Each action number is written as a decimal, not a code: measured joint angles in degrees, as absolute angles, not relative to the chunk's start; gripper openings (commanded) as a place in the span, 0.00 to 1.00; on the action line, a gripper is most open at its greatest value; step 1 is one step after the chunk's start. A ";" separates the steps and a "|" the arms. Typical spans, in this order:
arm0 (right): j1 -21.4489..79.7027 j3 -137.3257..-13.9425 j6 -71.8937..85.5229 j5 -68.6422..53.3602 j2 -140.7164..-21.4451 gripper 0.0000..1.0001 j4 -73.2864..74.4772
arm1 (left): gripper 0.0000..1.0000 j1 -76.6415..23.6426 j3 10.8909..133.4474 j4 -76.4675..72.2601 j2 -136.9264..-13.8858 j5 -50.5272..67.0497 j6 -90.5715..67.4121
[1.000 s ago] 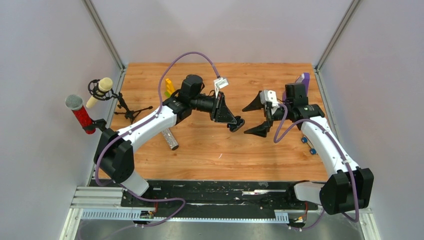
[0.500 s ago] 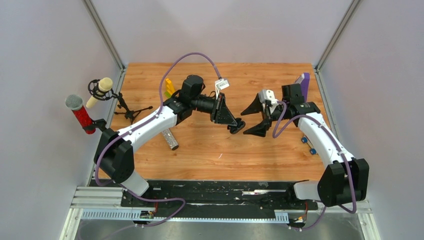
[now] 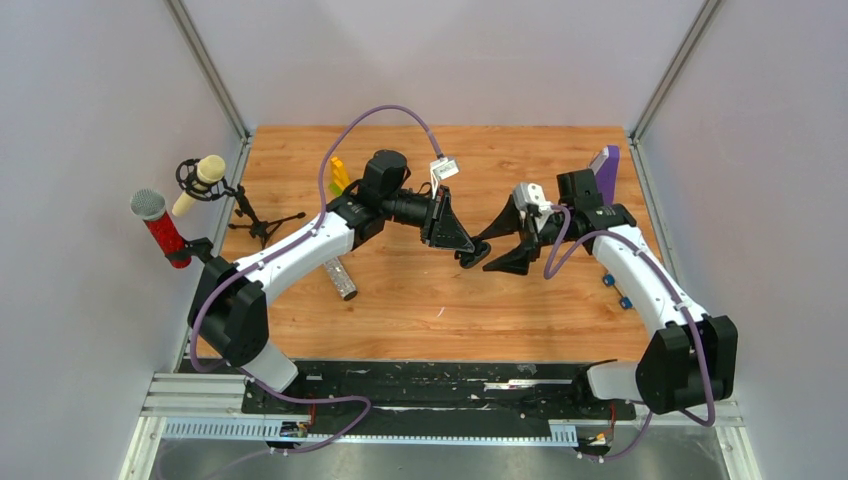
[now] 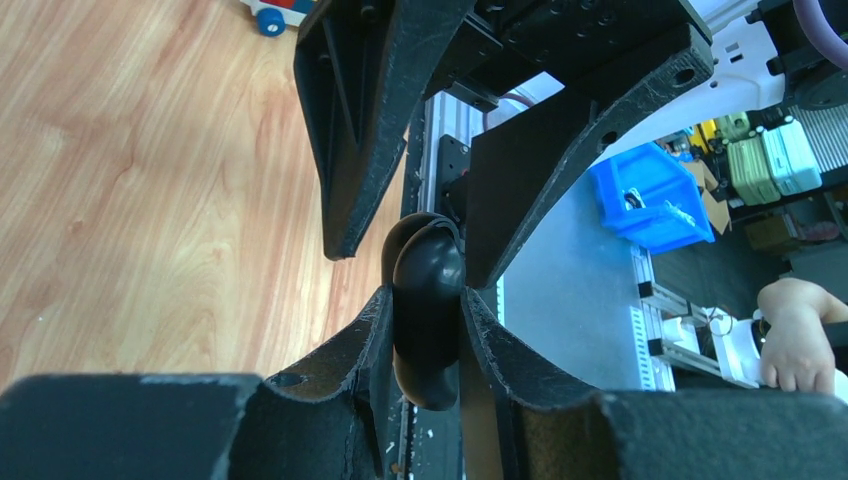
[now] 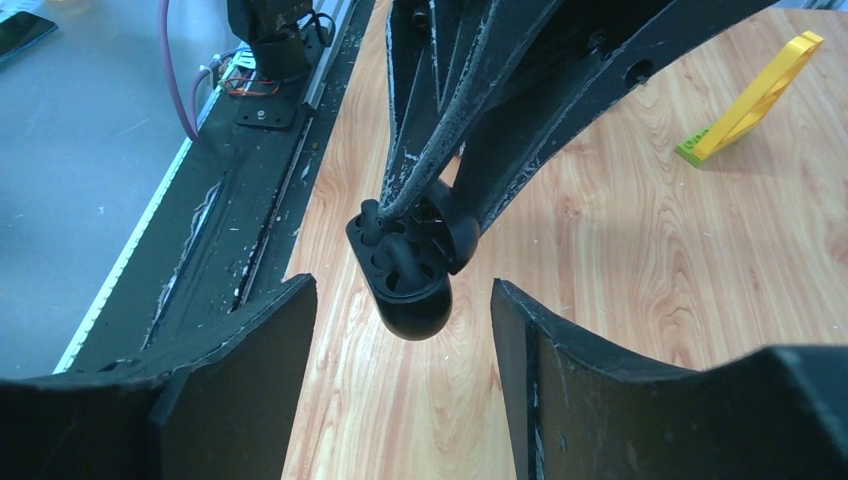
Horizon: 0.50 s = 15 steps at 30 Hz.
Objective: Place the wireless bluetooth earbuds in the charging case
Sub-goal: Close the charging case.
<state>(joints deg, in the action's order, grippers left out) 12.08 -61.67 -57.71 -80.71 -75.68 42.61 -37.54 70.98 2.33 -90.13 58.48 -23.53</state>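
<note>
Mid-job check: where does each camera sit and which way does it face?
Top external: above and behind the bases, looking down on the table; both arms, left gripper and right gripper show.
Left wrist: looks along its own fingers at the black charging case they clamp; right gripper's fingers beyond.
Right wrist: looks between its spread fingers at that case.
Both wrist views share the case.

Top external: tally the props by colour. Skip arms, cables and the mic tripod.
Black: 1, charging case in the left claw
Blue: 2, small bits
Yellow: 1, angled piece
Purple: 1, slab
Silver: 1, cylinder
Red: 1, red-bodied microphone
Cream: 1, cream-headed microphone
White: 1, sliver
Total: 9
</note>
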 measured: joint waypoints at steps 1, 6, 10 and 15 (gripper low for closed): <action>12.19 -61.69 -57.98 -80.71 -75.79 0.63 43.00 | 0.33 -37.54 70.98 2.33 -90.13 58.50 -23.55; 12.34 -62.11 -58.83 -80.73 -76.79 0.52 44.51 | 0.34 -37.54 70.98 2.33 -90.13 58.50 -23.64; 12.60 -62.33 -59.46 -80.97 -77.17 0.49 45.56 | 0.34 -37.54 70.98 2.33 -90.13 58.50 -23.66; 12.73 -62.43 -60.01 -81.23 -77.17 0.37 46.30 | 0.36 -37.54 70.98 2.33 -90.13 58.61 -23.68</action>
